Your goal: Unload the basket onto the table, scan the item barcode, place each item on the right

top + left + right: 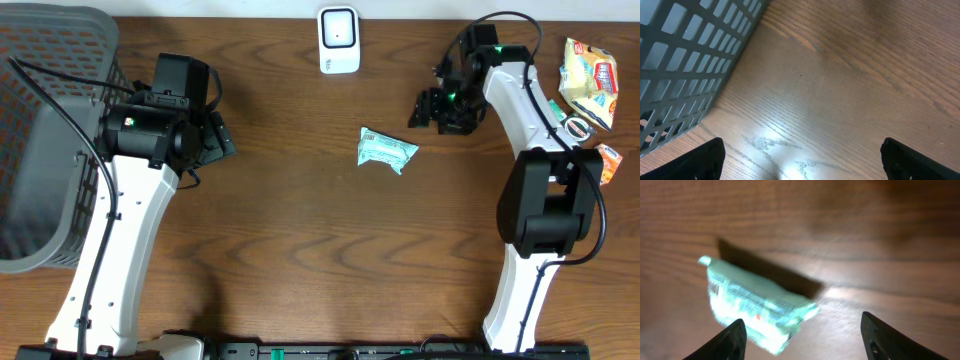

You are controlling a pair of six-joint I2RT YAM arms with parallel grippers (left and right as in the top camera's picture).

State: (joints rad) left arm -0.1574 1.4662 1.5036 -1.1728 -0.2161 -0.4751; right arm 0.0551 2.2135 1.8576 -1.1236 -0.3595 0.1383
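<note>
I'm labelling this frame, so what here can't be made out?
Pale green plastic packet: its print is blurred in the right wrist view and too small overhead.
Grey mesh plastic basket: cut off by overhead's left edge.
Yellow snack bag: lettering too small overhead.

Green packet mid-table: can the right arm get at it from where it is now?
Probably yes. The green packet lies alone on the table, nothing between it and the right gripper, whose jaws stand open close by.
</note>
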